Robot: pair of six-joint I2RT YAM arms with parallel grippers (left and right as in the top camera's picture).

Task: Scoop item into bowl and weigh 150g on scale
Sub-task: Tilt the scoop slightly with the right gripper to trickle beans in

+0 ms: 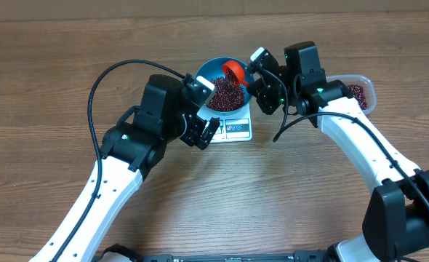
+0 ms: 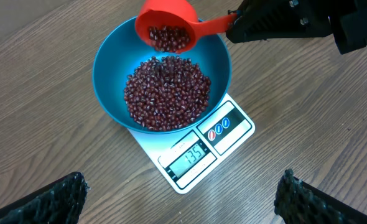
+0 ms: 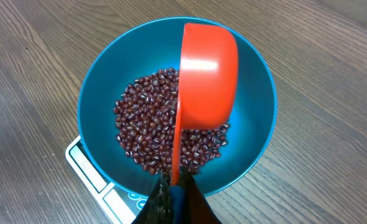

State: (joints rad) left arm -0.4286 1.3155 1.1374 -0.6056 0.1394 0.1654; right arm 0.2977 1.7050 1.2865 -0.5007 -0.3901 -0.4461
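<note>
Right gripper [image 3: 173, 186] pinches red plastic scoop [image 3: 208, 74] over round blue bowl [image 3: 252, 124] of maroon beans [image 3: 146, 124] on white scale [image 3: 87, 162] — left gripper [image 2: 180, 193] agape

- Left arm [image 1: 116, 171] reaches in from the lower left; left gripper [image 1: 206, 133] points down, jaws spread wide.
- Right arm [image 1: 360, 135] bends in from the right; right gripper [image 3: 174, 198] is clamped on the red scoop [image 3: 208, 74] by its handle.

glossy plastic bowl [image 2: 109, 68], matt wood-grain table [image 2: 308, 112]
</note>
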